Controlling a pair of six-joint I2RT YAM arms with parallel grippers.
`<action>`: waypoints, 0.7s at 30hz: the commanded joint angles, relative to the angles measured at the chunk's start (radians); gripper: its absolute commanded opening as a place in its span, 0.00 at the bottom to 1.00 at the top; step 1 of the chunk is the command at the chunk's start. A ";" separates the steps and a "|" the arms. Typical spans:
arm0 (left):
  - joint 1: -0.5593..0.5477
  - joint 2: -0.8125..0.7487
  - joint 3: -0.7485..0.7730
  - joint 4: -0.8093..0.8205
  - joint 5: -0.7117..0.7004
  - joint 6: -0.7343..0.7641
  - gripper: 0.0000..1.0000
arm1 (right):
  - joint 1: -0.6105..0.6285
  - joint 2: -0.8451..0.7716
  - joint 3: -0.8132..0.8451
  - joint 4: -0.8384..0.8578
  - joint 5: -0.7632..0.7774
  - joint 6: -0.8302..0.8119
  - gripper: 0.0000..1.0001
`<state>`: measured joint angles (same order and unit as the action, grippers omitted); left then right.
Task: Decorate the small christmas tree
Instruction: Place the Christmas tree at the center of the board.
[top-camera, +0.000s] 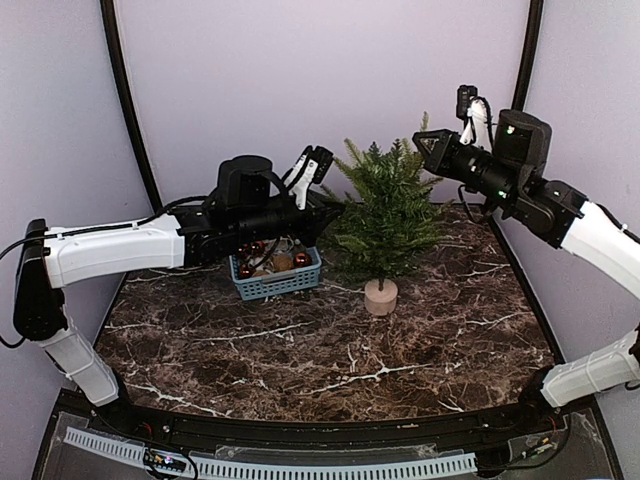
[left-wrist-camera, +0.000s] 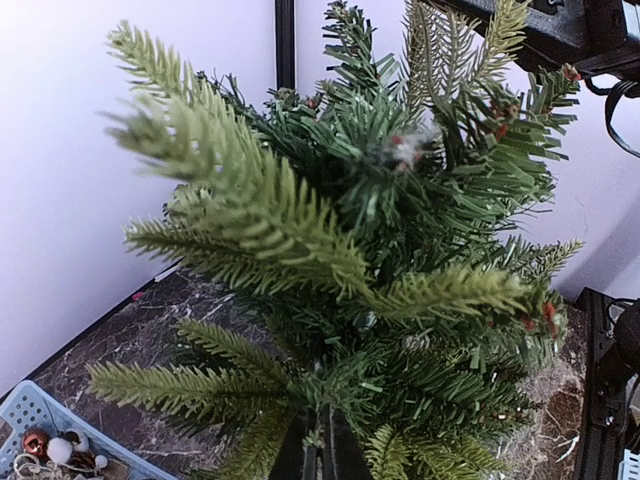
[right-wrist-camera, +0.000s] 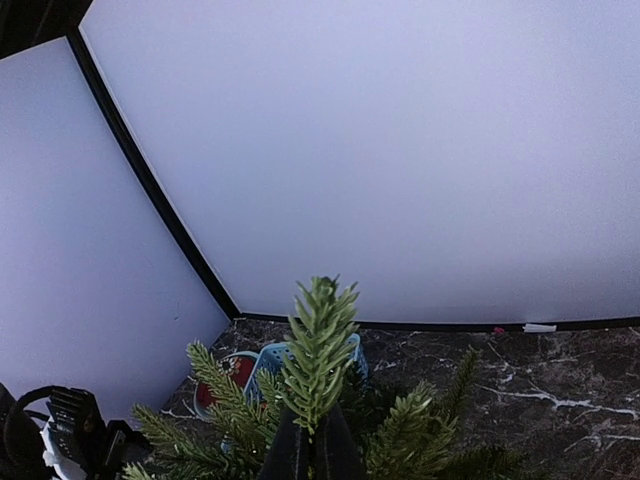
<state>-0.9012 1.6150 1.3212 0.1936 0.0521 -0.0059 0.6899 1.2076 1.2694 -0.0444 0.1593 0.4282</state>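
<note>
Small christmas tree (top-camera: 388, 210) is standing upright on the dark marbled table (top-camera: 300, 350), right of centre. Its long axis is running vertical, with the pale wooden base (top-camera: 380, 298) down on the tabletop and the tip pointing up toward the back wall. No clear lean is showing in the overhead view.

Left gripper (left-wrist-camera: 318, 448) is reaching in from the left at mid-height, fingers pressed together, with the tips sitting among the needle branches. In its wrist view the foliage is filling most of the frame. Green needles are showing between the fingers.

Right gripper (right-wrist-camera: 312, 445) is hovering at the upper right of the crown, fingers also together. One branch tip (right-wrist-camera: 320, 335) is rising straight up from just at its fingertips; I cannot tell whether the twig is pinched or only lying in front.

Blue basket (top-camera: 285, 288) is sitting just left of the tree, under the left arm, and is holding red ball ornaments (top-camera: 301, 259).
</note>
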 joint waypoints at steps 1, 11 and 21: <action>0.006 -0.010 0.025 0.033 0.016 0.027 0.00 | -0.003 -0.045 -0.007 0.120 0.012 0.021 0.00; 0.006 -0.040 0.018 -0.005 0.074 -0.053 0.43 | -0.002 -0.133 -0.105 0.095 0.070 0.041 0.41; 0.007 -0.154 -0.030 -0.069 0.015 -0.146 0.85 | -0.003 -0.219 -0.120 -0.020 0.183 0.027 0.84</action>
<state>-0.8993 1.5673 1.3174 0.1600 0.1104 -0.0956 0.6899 1.0248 1.1568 -0.0254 0.2749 0.4576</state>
